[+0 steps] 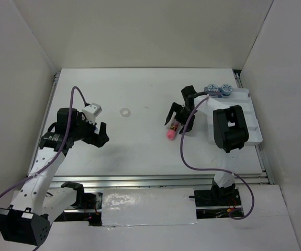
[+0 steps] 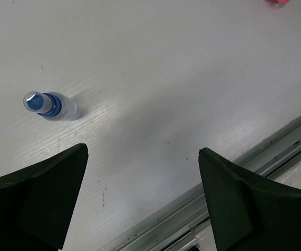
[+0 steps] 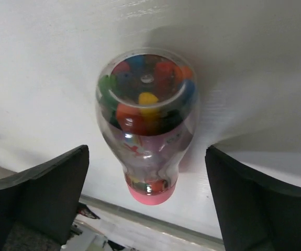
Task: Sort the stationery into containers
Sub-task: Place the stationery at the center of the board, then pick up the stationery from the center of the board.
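Okay, your right gripper is wide open, tube centred between the fingers. Drop straight down, then close gently.

pink tube between right gripper jaws: clear glossy plastic | table underneath: matt white, faint grain
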Controlling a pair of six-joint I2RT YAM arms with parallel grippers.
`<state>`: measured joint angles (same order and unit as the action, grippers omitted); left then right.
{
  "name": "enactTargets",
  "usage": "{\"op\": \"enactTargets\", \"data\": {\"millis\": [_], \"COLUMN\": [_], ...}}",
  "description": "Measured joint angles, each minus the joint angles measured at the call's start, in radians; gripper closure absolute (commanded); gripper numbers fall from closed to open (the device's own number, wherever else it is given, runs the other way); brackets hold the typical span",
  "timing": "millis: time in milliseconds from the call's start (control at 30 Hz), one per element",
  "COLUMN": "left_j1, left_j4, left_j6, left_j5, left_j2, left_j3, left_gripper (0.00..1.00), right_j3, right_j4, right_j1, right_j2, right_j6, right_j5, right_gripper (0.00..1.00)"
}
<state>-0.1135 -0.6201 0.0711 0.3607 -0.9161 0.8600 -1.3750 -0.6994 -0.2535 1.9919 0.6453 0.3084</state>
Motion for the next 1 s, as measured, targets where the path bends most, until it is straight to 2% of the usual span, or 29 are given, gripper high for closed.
{"op": "enactTargets", "data": {"millis": [167, 300, 467, 533, 633, 700, 767, 867, 1000], "left_j1": [0.001, 0.001, 0.002, 0.002, 0.002, -0.005, -0.023, -0.1, -0.231], "left_j4": [0.0, -0.004, -0.034, -0.047, -0.048, -0.022, 0.016, 0.101, 0.195], "left_j6": [0.0, 0.004, 0.041, 0.065, 0.075, 0.042, -0.01, -0.112, -0.223], "left_j5": [0.0, 0.005, 0.048, 0.084, 0.134, 0.138, 0.121, 0.079, -0.019], "left_j2": [-0.019, -0.019, -0.012, -0.006, 0.0, -0.001, -0.012, -0.073, -0.243], "left_j3": [0.008, 0.018, 0.019, 0.019, 0.019, 0.017, 0.017, 0.025, 0.094], "left_gripper": [0.01, 0.01, 0.01, 0.01, 0.01, 0.03, 0.03, 0.01, 0.01], "right_j3": [0.0, -0.015, -0.221, -0.273, -0.257, -0.202, -0.128, -0.117, -0.131], "right_j4": [0.002, -0.048, -0.239, -0.283, -0.288, -0.235, -0.199, -0.164, -0.155], "right_j1": [0.003, 0.003, 0.018, 0.04, 0.063, 0.05, 0.002, -0.061, -0.031], "right_j2": [-0.008, -0.034, -0.051, -0.101, -0.239, -0.355, -0.479, -0.536, -0.505], "right_j6": [-0.021, -0.136, -0.451, -0.625, -0.887, -1.062, -1.161, -1.231, -1.199], "right_j5": [0.013, 0.028, 0.074, 0.104, 0.113, 0.089, 0.043, -0.002, -0.035], "right_gripper": [0.0, 0.0, 0.0, 0.01, 0.0, 0.0, 0.0, 0.01, 0.01]}}
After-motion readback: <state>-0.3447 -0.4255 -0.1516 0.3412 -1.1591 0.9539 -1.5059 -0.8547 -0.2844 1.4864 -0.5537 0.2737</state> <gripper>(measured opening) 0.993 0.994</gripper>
